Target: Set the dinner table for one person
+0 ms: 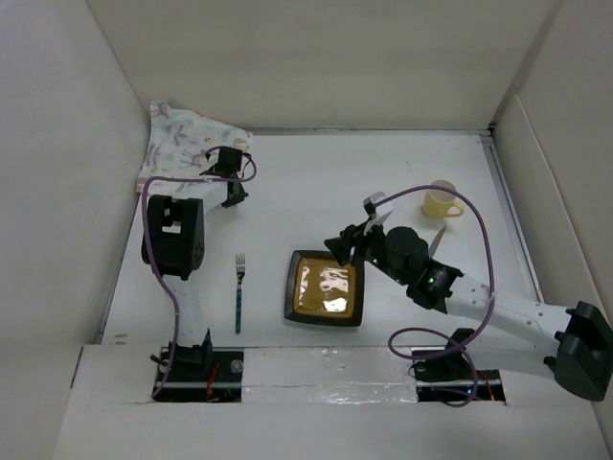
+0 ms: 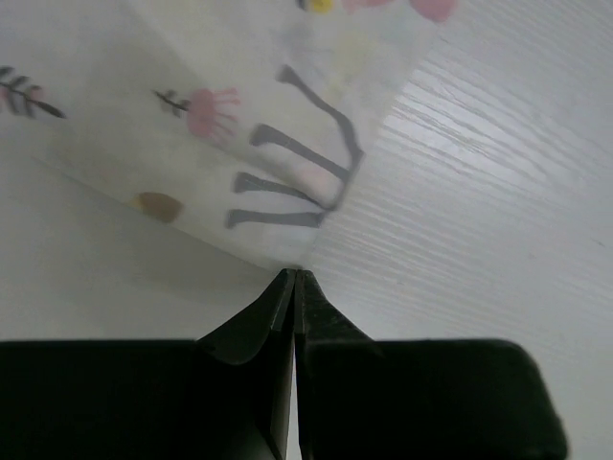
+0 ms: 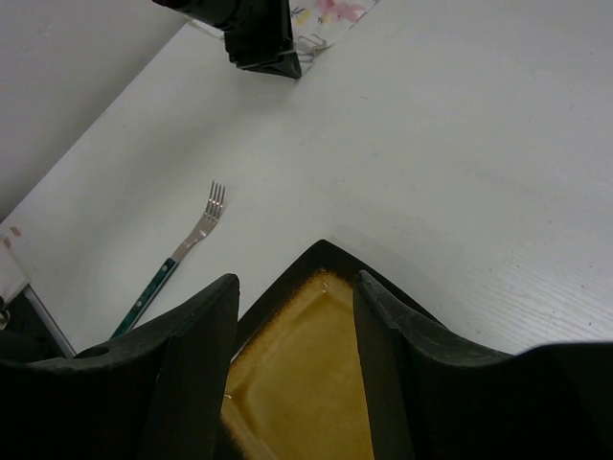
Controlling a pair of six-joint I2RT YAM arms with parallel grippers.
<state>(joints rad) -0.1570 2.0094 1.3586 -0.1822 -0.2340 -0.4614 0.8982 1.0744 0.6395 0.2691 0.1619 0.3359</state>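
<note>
The left claw [image 2: 294, 273] is pinched fully shut, and the near corner of the placemat [image 2: 220, 115] appears caught in its tips. The rest of the cloth lies rumpled beyond the claw, against the wall. Taking a corner probably lets the cloth be dragged out flat over the counter [image 2: 479, 192], which spreads beneath and beside this claw. The right claw [image 3: 295, 280] stands half open and holds nothing. Its fingers hover well above a corner of the plate [image 3: 297, 393], likely lined up to take the rim. The fork [image 3: 182, 254] lies to that claw's left, and the mug [image 1: 441, 201] stands apart behind it.
</note>
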